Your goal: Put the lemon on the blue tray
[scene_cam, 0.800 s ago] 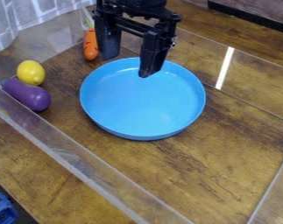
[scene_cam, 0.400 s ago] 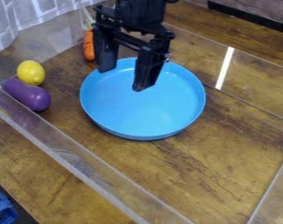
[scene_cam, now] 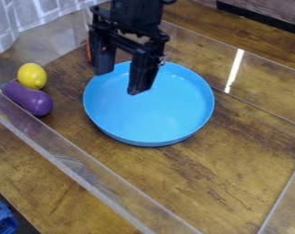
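The lemon [scene_cam: 33, 75] is a small yellow egg shape lying on the wooden table at the left, just above the purple eggplant [scene_cam: 27, 99]. The blue tray [scene_cam: 174, 117] is a large round shallow dish in the middle, with nothing in it. My gripper [scene_cam: 121, 75] hangs pointing down over the tray's upper left rim, open, its two black fingers [scene_cam: 141, 77] spread wide with nothing between them. It is well to the right of the lemon and apart from it.
An orange carrot lies behind the gripper at the back, mostly hidden by it. Clear plastic walls [scene_cam: 77, 169] run along the table's left front and right sides. Bare wood shows in front of and to the right of the tray.
The gripper has moved left and a little toward the front, from over the tray's back edge to over its upper left rim. It stays open. The lemon and tray have not moved.
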`<state>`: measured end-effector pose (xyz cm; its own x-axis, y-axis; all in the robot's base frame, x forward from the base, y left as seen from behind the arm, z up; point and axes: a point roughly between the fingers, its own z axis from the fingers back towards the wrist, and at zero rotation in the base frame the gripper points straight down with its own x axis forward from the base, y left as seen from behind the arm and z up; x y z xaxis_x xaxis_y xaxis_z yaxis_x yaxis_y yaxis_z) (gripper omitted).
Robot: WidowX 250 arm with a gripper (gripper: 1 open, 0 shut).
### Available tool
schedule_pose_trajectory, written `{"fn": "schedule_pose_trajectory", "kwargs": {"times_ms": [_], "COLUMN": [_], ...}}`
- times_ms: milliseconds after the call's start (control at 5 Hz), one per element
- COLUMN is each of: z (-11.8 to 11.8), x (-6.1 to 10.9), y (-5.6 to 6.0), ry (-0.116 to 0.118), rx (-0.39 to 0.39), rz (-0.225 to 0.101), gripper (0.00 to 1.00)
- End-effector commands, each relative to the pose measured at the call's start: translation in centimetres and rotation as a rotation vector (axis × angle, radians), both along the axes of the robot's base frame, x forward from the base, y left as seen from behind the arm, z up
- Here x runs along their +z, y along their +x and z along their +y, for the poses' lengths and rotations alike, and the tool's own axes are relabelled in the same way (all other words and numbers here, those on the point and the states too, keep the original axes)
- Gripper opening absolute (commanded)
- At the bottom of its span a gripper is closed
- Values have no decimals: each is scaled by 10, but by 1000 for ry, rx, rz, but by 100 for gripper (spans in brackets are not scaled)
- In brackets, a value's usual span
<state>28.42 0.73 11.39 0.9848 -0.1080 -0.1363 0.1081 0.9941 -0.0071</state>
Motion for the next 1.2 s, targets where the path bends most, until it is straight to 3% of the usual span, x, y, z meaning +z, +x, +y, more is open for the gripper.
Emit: {"fn": "schedule_pose_trajectory", "kwargs": {"times_ms": [0, 1000], "z": [12, 36], "x": [7, -5], "y": [2, -4], "ry": [1, -6], "rx": [-20, -122], "rz": [-29, 6], "gripper": [100, 100]}}
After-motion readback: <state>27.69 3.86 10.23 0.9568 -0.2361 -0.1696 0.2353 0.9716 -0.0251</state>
